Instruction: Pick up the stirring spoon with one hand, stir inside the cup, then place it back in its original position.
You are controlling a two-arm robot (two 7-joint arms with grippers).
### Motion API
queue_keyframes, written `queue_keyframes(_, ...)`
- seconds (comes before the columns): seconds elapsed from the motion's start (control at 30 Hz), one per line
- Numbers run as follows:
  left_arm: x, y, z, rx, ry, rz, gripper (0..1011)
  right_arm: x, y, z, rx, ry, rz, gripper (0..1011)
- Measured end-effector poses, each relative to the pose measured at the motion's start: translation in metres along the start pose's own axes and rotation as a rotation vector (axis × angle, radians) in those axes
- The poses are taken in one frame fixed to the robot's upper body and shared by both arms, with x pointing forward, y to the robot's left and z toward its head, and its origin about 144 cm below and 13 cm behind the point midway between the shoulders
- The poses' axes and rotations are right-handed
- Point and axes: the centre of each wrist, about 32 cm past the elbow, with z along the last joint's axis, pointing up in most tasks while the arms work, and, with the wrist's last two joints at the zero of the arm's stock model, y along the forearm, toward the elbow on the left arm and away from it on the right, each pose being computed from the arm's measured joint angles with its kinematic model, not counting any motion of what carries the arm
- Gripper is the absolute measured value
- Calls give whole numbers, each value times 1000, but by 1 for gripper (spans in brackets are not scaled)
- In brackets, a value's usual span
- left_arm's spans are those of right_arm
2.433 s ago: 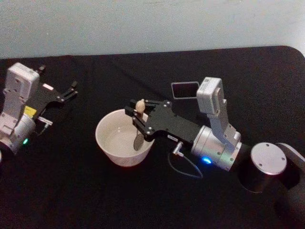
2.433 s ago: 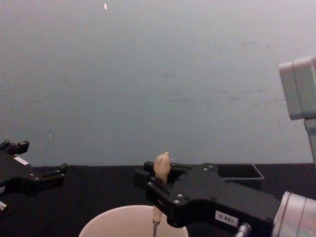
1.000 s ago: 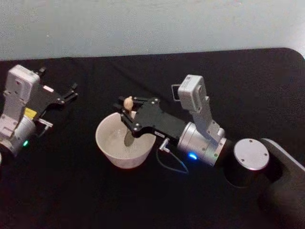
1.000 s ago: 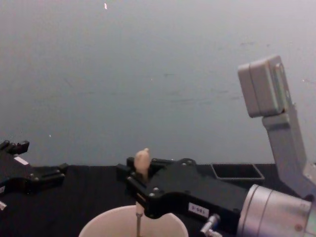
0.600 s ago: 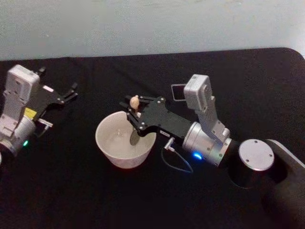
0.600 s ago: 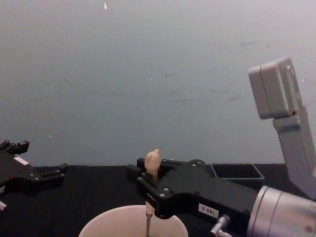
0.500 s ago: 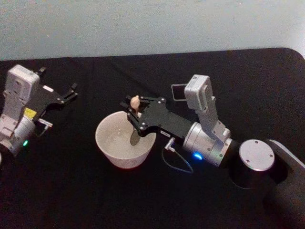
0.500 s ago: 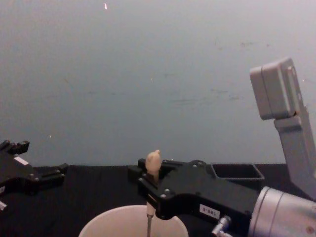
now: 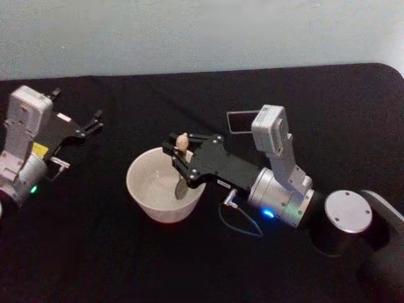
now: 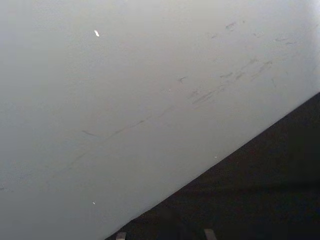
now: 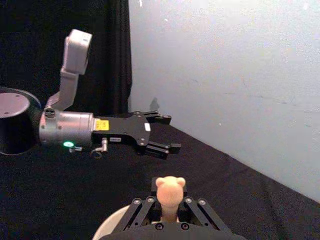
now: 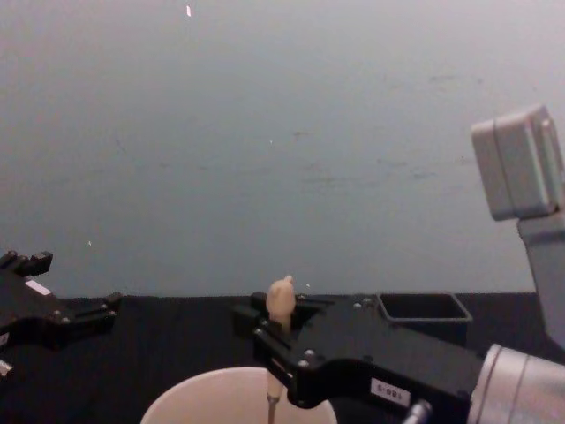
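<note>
Swung a shade toward the cup's right side since half a second ago, the spoon (image 9: 183, 141) stands upright in my right gripper (image 9: 178, 155), fingers clamped on the peach handle just under its knob. From the head, its dark bowl dips inside the cup (image 9: 130, 180) close to the right wall, while the holder (image 9: 245, 120) waits beyond my right arm on the black table (image 9: 95, 252), with no spoon in it. My left gripper (image 9: 96, 121) lies parked at the far left, well apart from the cup. From the left wrist, I see a pale wall (image 10: 150, 75) and a corner of table (image 10: 280, 170), no task thing among them. From the right wrist, the knob (image 11: 170, 189) rises between my closed fingers above the cup's rim (image 11: 107, 227), and the left gripper (image 11: 167, 133) farther off has its fingers spread and empty. From the chest, the spoon's stem (image 12: 273, 402) drops from my grip into the cup (image 12: 194, 389), with the holder (image 12: 424, 307) behind and to the right. By my reckoning the pickup is done and the stirring is under way. What is left is lifting the spoon clear and setting it back in the holder.
</note>
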Motion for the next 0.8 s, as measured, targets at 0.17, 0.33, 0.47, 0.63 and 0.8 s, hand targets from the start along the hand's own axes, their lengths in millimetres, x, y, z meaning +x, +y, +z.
queue_keyframes(0.17,0,0,0,0,0,0,1001,-4,-3,2,5,6,18,164)
queue_keyframes(0.33,0,0,0,0,0,0,1001,-8,-4,4,11,9,40,164)
queue_keyframes(0.47,0,0,0,0,0,0,1001,-11,-1,4,14,10,56,164)
queue_keyframes(0.63,0,0,0,0,0,0,1001,-13,5,3,14,12,64,164)
queue_keyframes(0.8,0,0,0,0,0,0,1001,-13,13,3,17,6,69,164)
